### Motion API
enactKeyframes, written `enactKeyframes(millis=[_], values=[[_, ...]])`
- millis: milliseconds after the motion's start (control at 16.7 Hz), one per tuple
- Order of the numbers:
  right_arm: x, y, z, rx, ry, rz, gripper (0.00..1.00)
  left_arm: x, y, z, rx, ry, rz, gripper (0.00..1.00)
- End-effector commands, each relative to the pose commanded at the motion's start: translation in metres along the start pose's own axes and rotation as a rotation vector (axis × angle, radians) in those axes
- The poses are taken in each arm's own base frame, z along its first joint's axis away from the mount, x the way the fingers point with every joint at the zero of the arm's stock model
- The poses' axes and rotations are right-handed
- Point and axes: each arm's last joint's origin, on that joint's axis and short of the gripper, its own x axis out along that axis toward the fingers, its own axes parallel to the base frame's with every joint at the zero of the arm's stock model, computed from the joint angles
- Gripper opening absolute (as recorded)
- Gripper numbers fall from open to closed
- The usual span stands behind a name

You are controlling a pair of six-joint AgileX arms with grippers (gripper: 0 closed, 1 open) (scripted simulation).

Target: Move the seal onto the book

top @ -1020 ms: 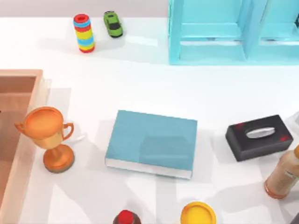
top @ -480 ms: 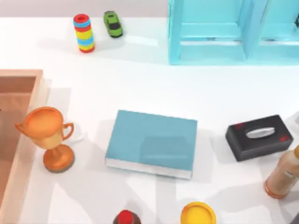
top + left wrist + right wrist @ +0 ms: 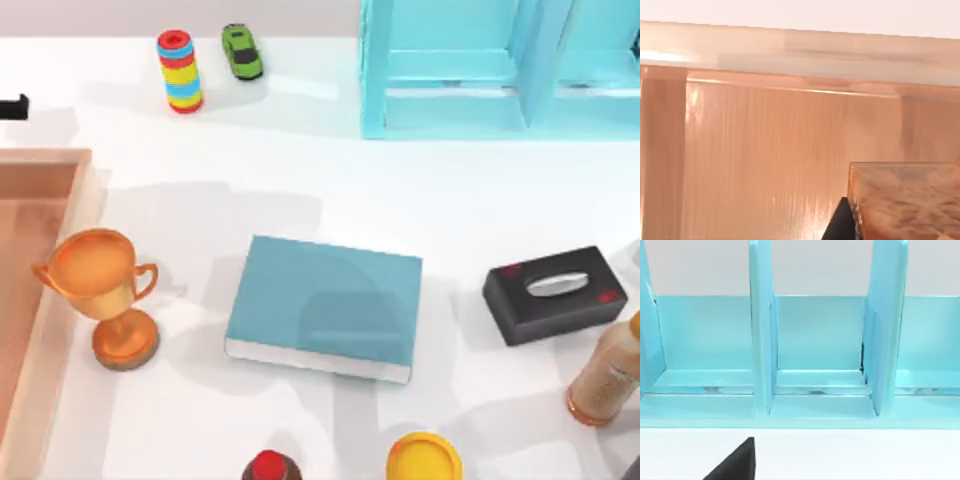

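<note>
The seal (image 3: 905, 200), held in my left gripper above the wooden tray (image 3: 40, 170), awaits carrying to the book (image 3: 322, 305).

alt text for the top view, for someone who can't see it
A teal book lies flat mid-table, nothing on it. Around it stand an orange trophy, a black tissue box and a tan bottle; a light blue rack stands at the back.

A trophy (image 3: 103, 294) stands left, a tissue box (image 3: 555, 293) right.
</note>
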Motion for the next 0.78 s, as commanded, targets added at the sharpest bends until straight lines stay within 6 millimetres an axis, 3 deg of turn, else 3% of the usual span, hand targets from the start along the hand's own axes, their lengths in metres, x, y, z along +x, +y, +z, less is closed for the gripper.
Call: enactKeyframes(millis=[180, 420, 780], values=[[0.0, 0.0, 0.0, 0.0, 0.0, 0.0, 1.0, -0.032, -0.034, 0.007, 0.02, -0.022, -0.03, 0.0], [0.0, 0.0, 0.0, 0.0, 0.0, 0.0, 1.0, -0.058, -0.071, -0.012, 0.057, 0.125, -0.075, 0.0], [0.0, 0.0, 0.0, 0.0, 0.0, 0.0, 1.0, -0.08, -0.094, -0.037, 0.057, 0.298, -0.114, 0.0]])
